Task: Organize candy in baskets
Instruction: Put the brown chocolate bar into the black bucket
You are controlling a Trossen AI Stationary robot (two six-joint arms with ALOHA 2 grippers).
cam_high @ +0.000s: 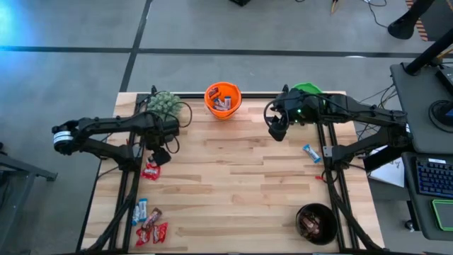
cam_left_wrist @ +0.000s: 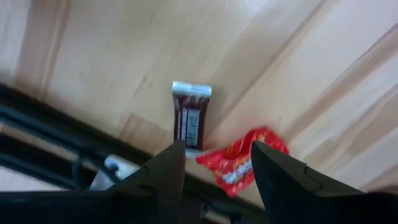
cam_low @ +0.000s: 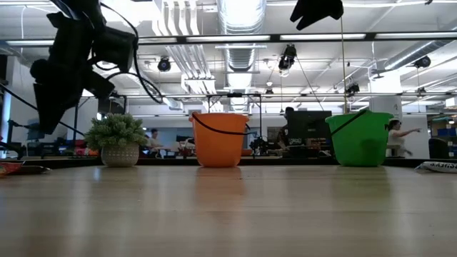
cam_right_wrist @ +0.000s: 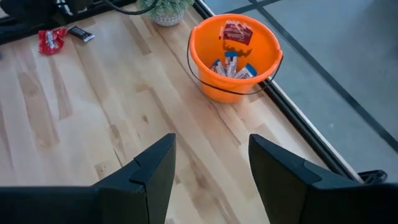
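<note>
My left gripper [cam_high: 160, 153] hangs open above the table's left edge. Between its fingers in the left wrist view lie a dark brown candy [cam_left_wrist: 191, 116] and a red candy [cam_left_wrist: 244, 159], both flat on the wood. My right gripper [cam_high: 277, 128] is open and empty, raised beside the green basket [cam_high: 306, 90]. It looks toward the orange basket [cam_right_wrist: 235, 55], which holds red and blue-and-white candy. The black basket [cam_high: 316, 222] stands at the near right corner with dark candy inside. A blue-and-white candy [cam_high: 311, 152] lies by the right edge. Several candies [cam_high: 149, 224] lie at the near left.
A fuzzy potted plant [cam_high: 164, 104] stands at the far left corner, close to my left arm. The orange basket [cam_low: 220, 139] and green basket [cam_low: 360, 139] stand along the far edge. Black frame rails [cam_high: 132, 177] run along both table sides. The middle of the wood [cam_high: 233, 177] is bare.
</note>
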